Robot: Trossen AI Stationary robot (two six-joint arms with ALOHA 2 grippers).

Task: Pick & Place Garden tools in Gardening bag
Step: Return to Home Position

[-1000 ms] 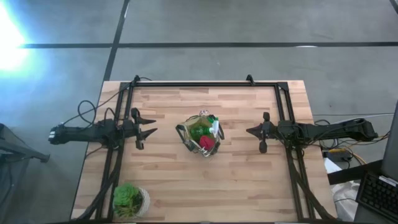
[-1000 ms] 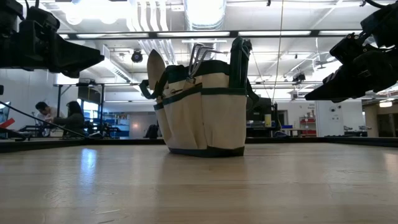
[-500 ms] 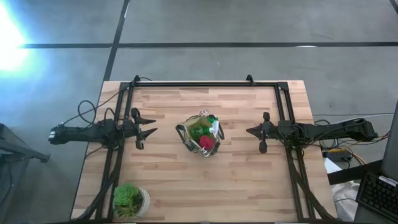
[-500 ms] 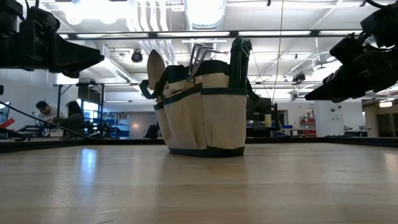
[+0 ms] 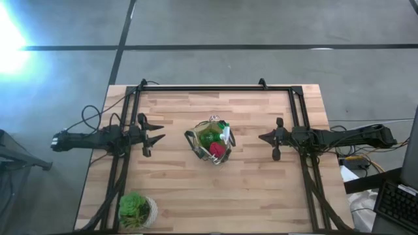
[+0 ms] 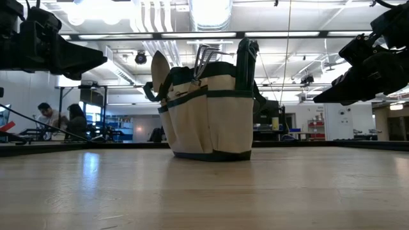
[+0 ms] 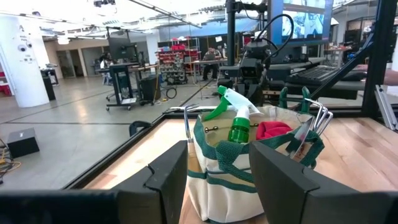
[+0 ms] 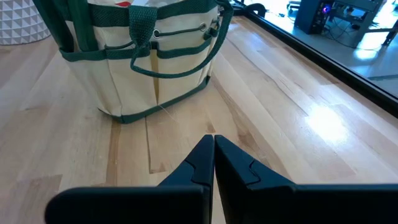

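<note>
- Left gripper [image 5: 154, 138]: held above the left part of the wooden table [image 5: 248, 189], well apart from the bag and pointing toward it. In the left wrist view its jaws stand spread [image 7: 217, 155], nothing between them, with the bag showing through the gap.
- Potted plant [image 5: 137, 209]: leafy green, in a pale round pot, at the table's near left corner, well apart from both arms and the bag.
- Gardening bag [image 5: 210, 141]: upright at the middle of the table, between the two grippers and touching neither. Beige fabric with dark green trim, side pockets and a loose handle [image 8: 180, 65].
- Garden tools: all those seen are inside the bag or its pockets.
  - Green spray bottle [image 7: 238, 122] stands in the main compartment.
  - A red item [image 7: 272, 129] lies just beside it.
  - Metal tines [image 7: 318, 117] rise from a side pocket.
  - A trowel blade sticks up above the rim.
- Right gripper [image 5: 268, 138]: held above the right part of the table, well apart from the bag and pointing toward it. Jaws pressed together [image 8: 213, 144], gripping nothing.
</note>
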